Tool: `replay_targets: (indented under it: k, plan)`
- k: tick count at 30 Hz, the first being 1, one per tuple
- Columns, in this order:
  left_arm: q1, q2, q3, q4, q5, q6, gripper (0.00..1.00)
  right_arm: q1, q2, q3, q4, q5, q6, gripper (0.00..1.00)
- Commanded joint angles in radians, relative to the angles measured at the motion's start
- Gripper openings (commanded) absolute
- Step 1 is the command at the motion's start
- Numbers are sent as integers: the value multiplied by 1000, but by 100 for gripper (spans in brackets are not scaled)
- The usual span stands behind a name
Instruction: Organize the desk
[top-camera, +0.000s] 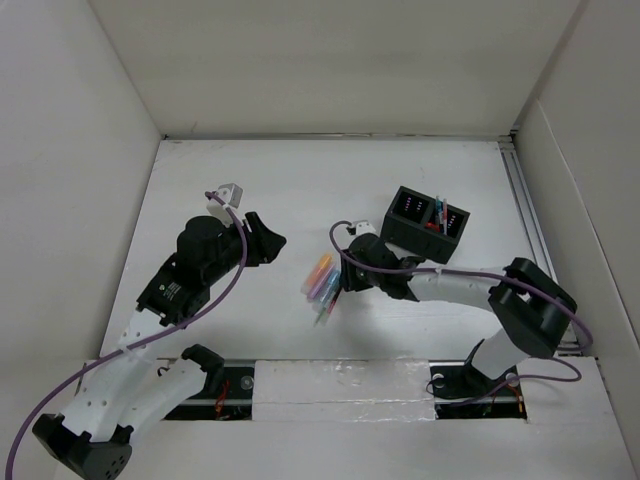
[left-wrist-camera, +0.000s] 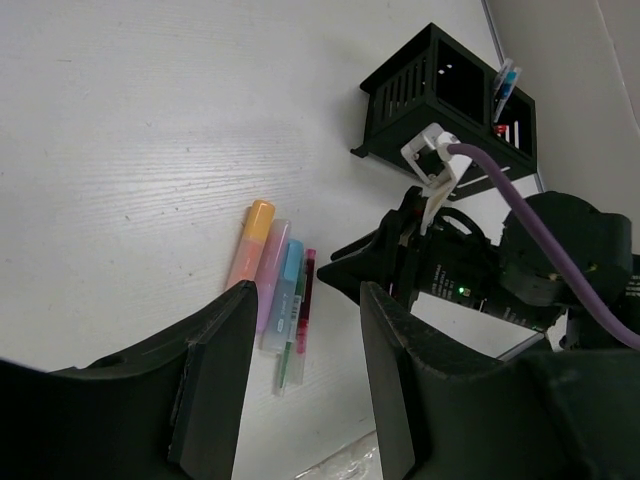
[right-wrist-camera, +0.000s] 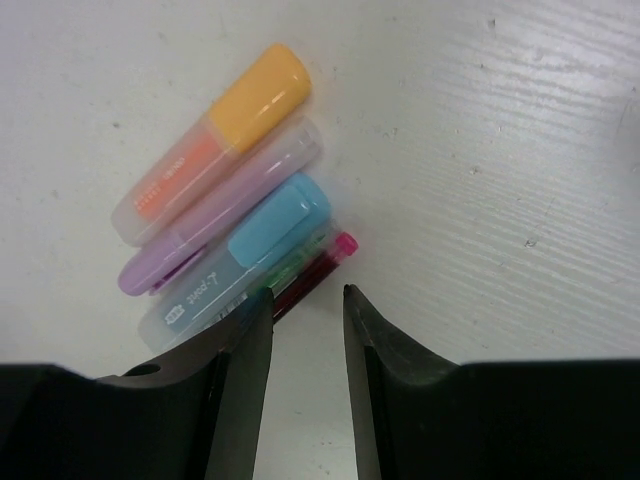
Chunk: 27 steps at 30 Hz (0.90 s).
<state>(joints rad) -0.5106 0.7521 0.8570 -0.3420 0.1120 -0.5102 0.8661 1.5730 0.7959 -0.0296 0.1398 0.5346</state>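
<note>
On the white desk (top-camera: 300, 190) lies a tight row of markers (top-camera: 320, 277): an orange highlighter (right-wrist-camera: 215, 140), a purple one (right-wrist-camera: 220, 210), a blue one (right-wrist-camera: 245, 250), a green pen (right-wrist-camera: 298, 262) and a red pen (right-wrist-camera: 325, 258). My right gripper (right-wrist-camera: 305, 293) is open just over the red pen's side of the row, its left fingertip beside the pens, nothing between the jaws. It shows in the top view (top-camera: 336, 285). My left gripper (top-camera: 275, 243) is open and empty, left of the markers, raised above the desk (left-wrist-camera: 305, 300).
A black two-compartment organizer (top-camera: 425, 223) stands behind the right gripper, with pens upright in its right compartment (left-wrist-camera: 505, 80). A metal rail (top-camera: 530, 210) runs along the desk's right edge. White panels wall the desk on three sides.
</note>
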Motion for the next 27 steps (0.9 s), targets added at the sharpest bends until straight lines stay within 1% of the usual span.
replay_targets:
  k: [1,2,3,5,13,16,20,24,27]
  plan:
    - [-5,-11,-6,24,8,1,42,19,-64,32,48,41,-36,40]
    - [-5,-11,-6,24,8,2,42,19,-59,43,33,47,-39,40]
    - [-5,-11,-6,26,9,2,42,19,-51,66,-22,52,-44,40]
    - [-5,-8,-4,29,8,4,42,19,-16,80,-49,53,-48,40]
    - [-5,-14,-3,21,-3,9,42,19,64,86,-39,20,-44,41]
    - [-5,-16,-4,23,-5,9,42,28,100,100,-61,14,-44,40]
    - [-5,-13,-3,18,-3,12,42,28,116,109,-85,24,-27,39]
    - [-5,-13,-4,21,-8,10,42,37,101,124,-183,85,-21,37]
    - [-5,-13,-9,24,-9,9,42,37,71,106,-216,109,-31,33]
